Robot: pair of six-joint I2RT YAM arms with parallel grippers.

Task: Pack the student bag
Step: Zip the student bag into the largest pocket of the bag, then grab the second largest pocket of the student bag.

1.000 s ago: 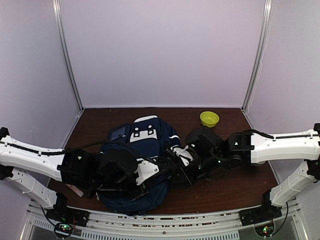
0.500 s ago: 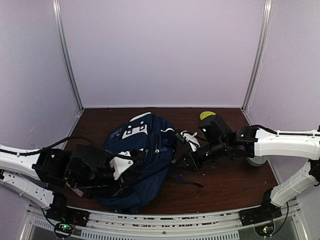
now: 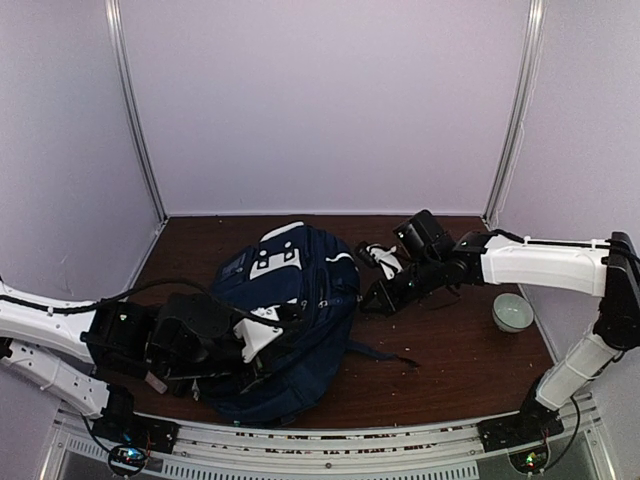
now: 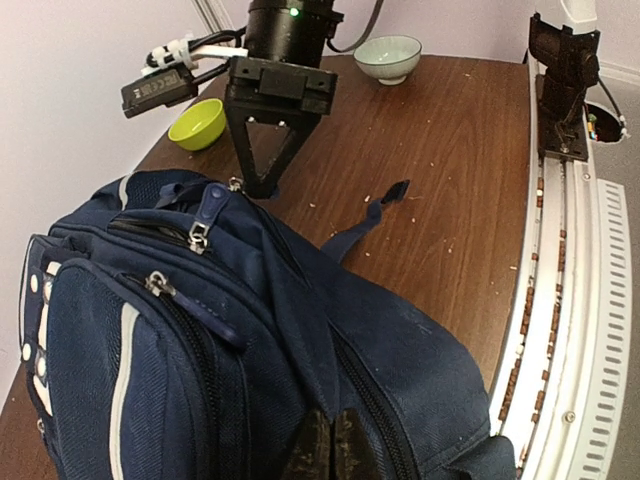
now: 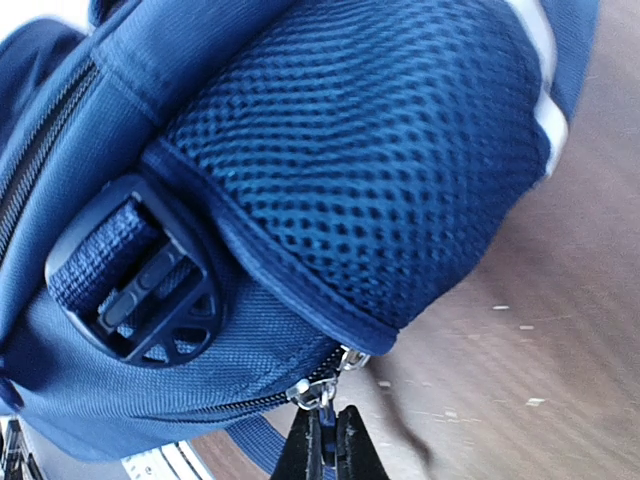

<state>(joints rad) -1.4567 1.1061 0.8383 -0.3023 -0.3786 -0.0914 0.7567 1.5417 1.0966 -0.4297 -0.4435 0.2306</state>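
Note:
The student bag (image 3: pixel 300 300) is a navy backpack with white trim, lying in the middle of the table with its white patch toward the back. My left gripper (image 3: pixel 270 350) is at the bag's near left side. In the left wrist view its fingertips (image 4: pixel 312 448) are shut on a fold of the bag's fabric (image 4: pixel 310 330) beside a zip. At the bag's right side, my right gripper (image 3: pixel 369 299) is shut on a small zipper pull (image 5: pixel 326 392). That pull sits just below the mesh side pocket (image 5: pixel 370 150), next to a black buckle (image 5: pixel 135 285).
A pale bowl (image 3: pixel 512 312) stands at the right of the table, and a yellow-green bowl (image 4: pixel 197 123) stands at the back behind my right arm. A loose strap (image 3: pixel 380 355) trails from the bag toward the right. White walls close in the back and both sides.
My right gripper has drawn back and to the right along the bag's side, uncovering the pale bowl. The bag has shifted and bulged upward. The left arm has pulled back a little.

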